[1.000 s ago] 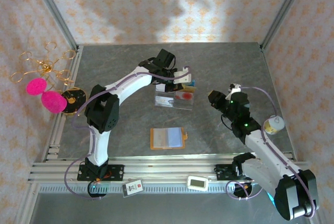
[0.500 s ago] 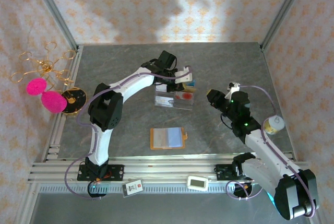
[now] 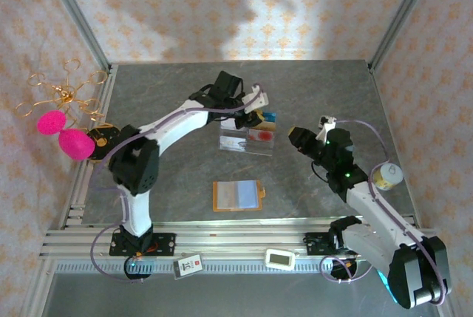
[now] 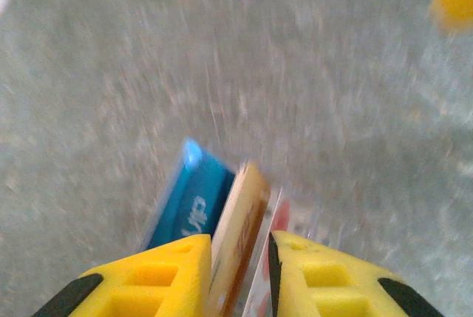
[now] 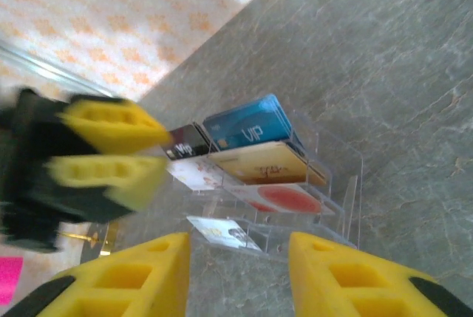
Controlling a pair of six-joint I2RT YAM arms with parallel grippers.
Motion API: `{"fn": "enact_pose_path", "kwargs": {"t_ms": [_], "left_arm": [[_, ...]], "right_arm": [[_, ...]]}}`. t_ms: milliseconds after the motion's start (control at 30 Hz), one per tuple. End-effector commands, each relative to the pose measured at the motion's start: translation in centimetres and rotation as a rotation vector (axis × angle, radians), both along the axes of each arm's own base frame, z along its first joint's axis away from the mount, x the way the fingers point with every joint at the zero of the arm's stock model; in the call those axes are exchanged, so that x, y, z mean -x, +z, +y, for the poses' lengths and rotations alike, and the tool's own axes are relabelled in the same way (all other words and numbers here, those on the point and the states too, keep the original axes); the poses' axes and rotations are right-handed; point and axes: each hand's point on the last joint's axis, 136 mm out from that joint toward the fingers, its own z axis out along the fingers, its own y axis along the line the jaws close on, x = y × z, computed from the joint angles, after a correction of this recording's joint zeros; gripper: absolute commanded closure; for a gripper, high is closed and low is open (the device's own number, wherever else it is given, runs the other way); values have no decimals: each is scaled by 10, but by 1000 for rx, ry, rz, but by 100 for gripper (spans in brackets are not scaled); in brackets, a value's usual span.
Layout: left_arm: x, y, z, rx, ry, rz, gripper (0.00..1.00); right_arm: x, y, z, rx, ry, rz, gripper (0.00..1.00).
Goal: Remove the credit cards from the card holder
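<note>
The orange card holder [image 3: 238, 195] lies open on the table, pale blue inside up, with both grippers apart from it. The credit cards stand in a clear acrylic tray [image 3: 247, 142]: a gold card [image 4: 240, 221], a blue VIP card [image 4: 188, 202] and a white card with a red disc [image 5: 284, 199]. My left gripper [image 4: 240, 247] hangs over the tray's far end, open, its fingers either side of the gold card's top edge with a gap on the right. My right gripper [image 5: 238, 247] is open and empty, just right of the tray [image 5: 347, 191].
A gold wire ornament with pink pom-poms [image 3: 59, 114] and a black-gold disc [image 3: 103, 140] sit at the left edge. A small round can [image 3: 388, 176] stands at the right. A white timer [image 3: 281, 259] lies on the front rail.
My left gripper has opened off the gold card and pulled up and back a little from the tray. My right gripper has opened wider and edged left toward the tray.
</note>
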Motion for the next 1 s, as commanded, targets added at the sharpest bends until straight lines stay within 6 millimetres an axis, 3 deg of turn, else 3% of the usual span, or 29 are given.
{"fn": "enact_pose_path", "kwargs": {"t_ms": [0,67,133,233,300,400,567,833,967], "left_arm": [[14,91,-5,298,27,-66,71],[30,115,2,449,65,-55,70],[58,129,14,598,69,-18,69],[89,136,40,824,136,64,63],[97,123,61,919,244,160,60],[112,86,78,912,370,291,64],[129,31,113,871,607,434,66],[145,8,154,850,828,486,66],[148,-8,167,799,914,500,66]], "right_arm": [[4,2,24,42,99,-30,61],[12,-9,41,110,142,-14,61],[23,-23,65,176,214,5,61],[45,-49,99,285,336,45,61],[62,-66,119,363,414,64,61],[83,-91,143,472,501,89,62],[105,-110,176,602,590,71,64],[121,-134,208,800,657,42,64],[125,-149,209,859,665,71,64]]}}
